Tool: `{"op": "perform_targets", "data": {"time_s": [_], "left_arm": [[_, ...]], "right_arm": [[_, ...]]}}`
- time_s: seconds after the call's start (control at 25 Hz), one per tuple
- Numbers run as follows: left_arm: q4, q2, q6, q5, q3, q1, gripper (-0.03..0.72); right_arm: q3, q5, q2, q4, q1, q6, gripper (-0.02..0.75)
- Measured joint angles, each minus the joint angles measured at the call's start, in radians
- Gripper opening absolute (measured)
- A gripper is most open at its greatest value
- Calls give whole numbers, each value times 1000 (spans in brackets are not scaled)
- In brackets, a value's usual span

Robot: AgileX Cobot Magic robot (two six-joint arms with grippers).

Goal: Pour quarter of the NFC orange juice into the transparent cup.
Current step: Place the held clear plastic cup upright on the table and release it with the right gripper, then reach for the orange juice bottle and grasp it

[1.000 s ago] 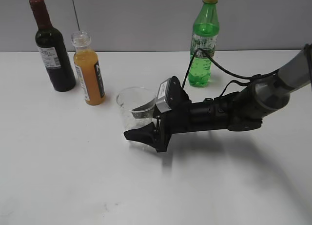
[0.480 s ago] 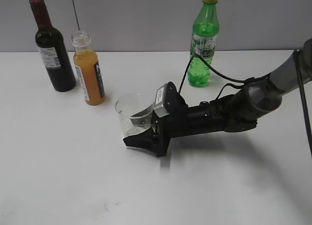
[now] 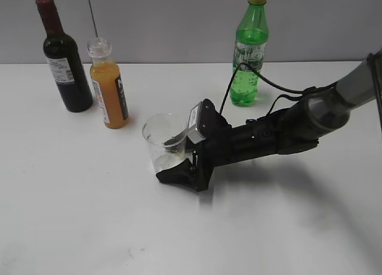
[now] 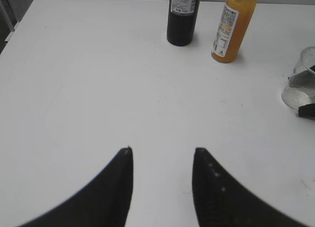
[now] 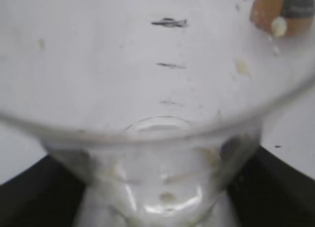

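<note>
The NFC orange juice (image 3: 109, 93), an uncapped clear bottle with a black label, stands at the back left; it also shows in the left wrist view (image 4: 231, 25). The transparent cup (image 3: 162, 141) stands on the table in front and to the right of it. My right gripper (image 3: 163, 159) lies low along the table with one finger on each side of the cup and is open around it. In the right wrist view the cup (image 5: 157, 138) fills the frame between the black fingers (image 5: 34, 192). My left gripper (image 4: 162, 150) is open and empty over bare table, and the cup (image 4: 301, 84) is at its far right.
A dark wine bottle (image 3: 65, 66) stands just left of the juice, also seen in the left wrist view (image 4: 183, 15). A tall green bottle (image 3: 249, 54) stands at the back, behind my right arm. A grey wall runs behind the white table (image 3: 89, 215).
My right gripper opened wider around the cup, and cup and gripper shifted slightly left and toward the table's front. The bottles have not moved.
</note>
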Motion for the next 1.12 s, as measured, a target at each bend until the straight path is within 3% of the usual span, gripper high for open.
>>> {"op": "perform_targets", "data": {"time_s": [0.32,0.72,1.12], "left_arm": [[0,0,0,0,0,0,314],[0,0,0,0,0,0,314],[0,0,0,0,0,0,314]], "right_arm": [[-3,83,-81,-269,-57,223,580],[-3,183,-165,-458,-79,398,577],[-3,285,-352,-475,-184,562,575]]}}
